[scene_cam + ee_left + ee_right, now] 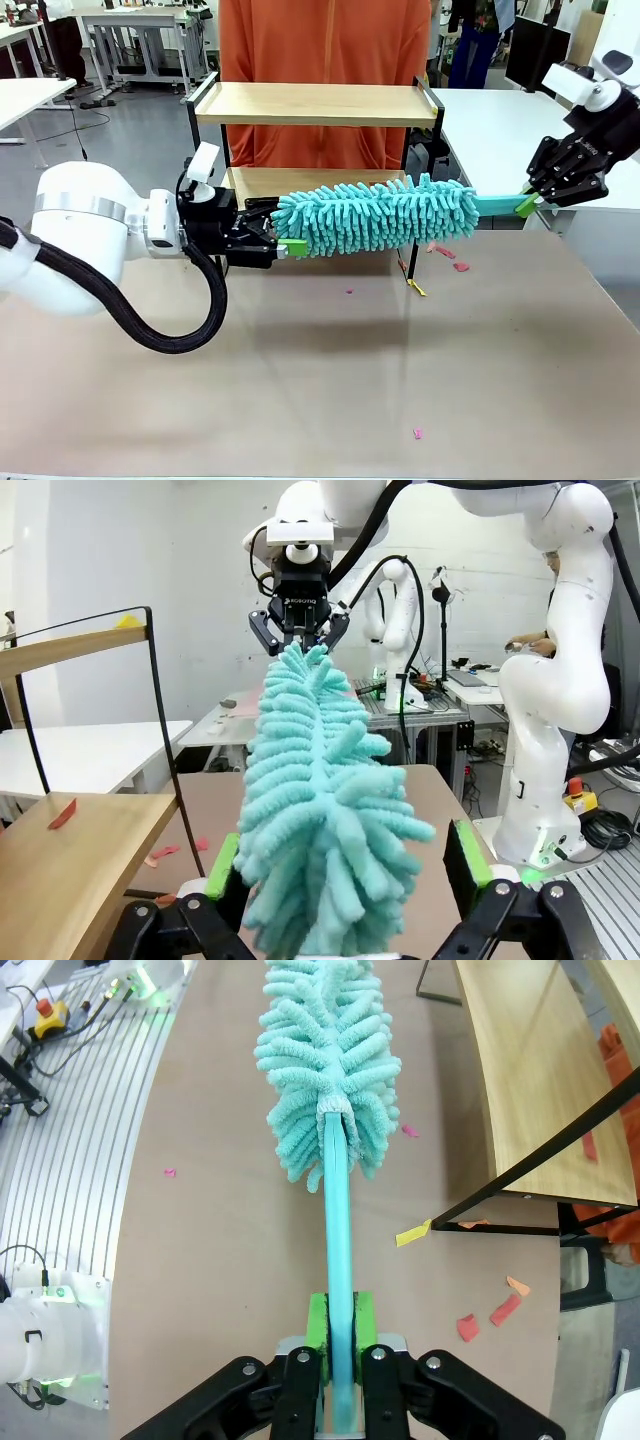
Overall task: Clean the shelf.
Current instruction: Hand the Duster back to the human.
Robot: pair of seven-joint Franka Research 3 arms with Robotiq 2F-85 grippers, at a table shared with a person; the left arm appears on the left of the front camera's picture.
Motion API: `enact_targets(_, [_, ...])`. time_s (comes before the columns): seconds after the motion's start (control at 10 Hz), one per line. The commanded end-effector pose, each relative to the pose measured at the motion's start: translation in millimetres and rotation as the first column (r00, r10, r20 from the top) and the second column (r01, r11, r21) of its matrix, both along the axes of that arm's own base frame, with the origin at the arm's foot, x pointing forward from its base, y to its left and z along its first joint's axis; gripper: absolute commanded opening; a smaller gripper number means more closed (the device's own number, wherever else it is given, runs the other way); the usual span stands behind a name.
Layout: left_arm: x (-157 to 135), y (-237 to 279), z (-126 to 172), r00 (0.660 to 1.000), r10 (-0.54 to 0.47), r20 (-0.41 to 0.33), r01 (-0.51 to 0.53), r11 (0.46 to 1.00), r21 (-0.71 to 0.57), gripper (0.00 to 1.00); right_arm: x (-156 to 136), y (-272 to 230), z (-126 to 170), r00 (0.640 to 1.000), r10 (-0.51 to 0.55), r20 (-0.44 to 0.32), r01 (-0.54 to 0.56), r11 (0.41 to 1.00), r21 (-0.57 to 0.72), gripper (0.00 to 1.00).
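My arms are glossy white with rounded joints; a ribbed black cable loops from my left wrist; each black pincer [283,240] wears bright green pads.

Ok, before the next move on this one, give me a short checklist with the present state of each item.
1. Right end effector shut on the duster handle: ok.
2. Left end effector open around the duster's tip, not clamped: ok.
3. Duster head in contact with the shelf: not ok, it hangs in front of the lower board.
4. Lower board free of scraps: not ok, a red scrap lies on it.
5. Top board clean: cannot tell.
6. Person clear of the arms: ok, standing behind the shelf.
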State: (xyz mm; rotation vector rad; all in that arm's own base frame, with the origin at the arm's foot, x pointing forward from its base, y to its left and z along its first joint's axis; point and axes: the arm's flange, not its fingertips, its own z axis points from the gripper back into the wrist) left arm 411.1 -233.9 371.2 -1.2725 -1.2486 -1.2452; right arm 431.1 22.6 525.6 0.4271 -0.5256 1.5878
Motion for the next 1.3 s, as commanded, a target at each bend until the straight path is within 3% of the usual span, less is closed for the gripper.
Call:
enact_targets(0.0, [3.0,-9.2,-0.8,1.000,0.003,0.007,-0.002,0.999,-0.043,1.00,-1.1,-0.5,1.5,1.000,0.006,0.011,-0.006,1.000,0.025,0.13])
enact_targets(0.4, [2.1,-16.5,-5.9,1.000,-0.011,-0.002,0.011,0.998,-0.060,1.00,-1.1,-0.5,1.5,1.000,0.006,0.011,-0.006,1.000,0.025,0.13])
enact_targets(0.5, [1.3,-15.9,-5.8,0.999,-0.030,0.022,0.031,0.997,-0.064,0.43,-1.1,-0.5,1.5,1.000,0.006,0.011,-0.006,1.000,0.025,0.13])
enact_targets(0.6, [0.5,-15.0,-6.5,0.999,-0.042,0.016,0.043,0.997,-0.070,0.42,-1.1,-0.5,1.5,1.000,0.006,0.011,-0.006,1.000,0.025,0.13])
enact_targets(0.7, [-0.3,-13.7,-6.7,0.998,-0.055,0.009,0.055,0.995,-0.083,0.00,-1.1,-0.5,1.5,1.000,0.006,0.011,-0.006,1.000,0.025,0.13])
enact_targets(0.8, [-0.5,-13.4,-6.3,0.998,-0.070,-0.002,0.069,0.994,-0.089,0.36,-1.1,-0.5,1.5,1.000,0.006,0.011,-0.006,1.000,0.025,0.13])
enact_targets(0.9, [-2.0,-13.5,-6.1,0.997,-0.081,-0.010,0.080,0.992,-0.094,0.00,-1.1,-0.5,1.5,1.000,0.006,0.011,-0.006,1.000,0.025,0.13])
enact_targets(1.2, [1.1,-12.2,-6.4,0.993,-0.108,-0.049,0.103,0.989,-0.104,0.00,-1.1,-0.5,1.5,1.000,0.006,0.011,-0.006,1.000,0.025,0.13])
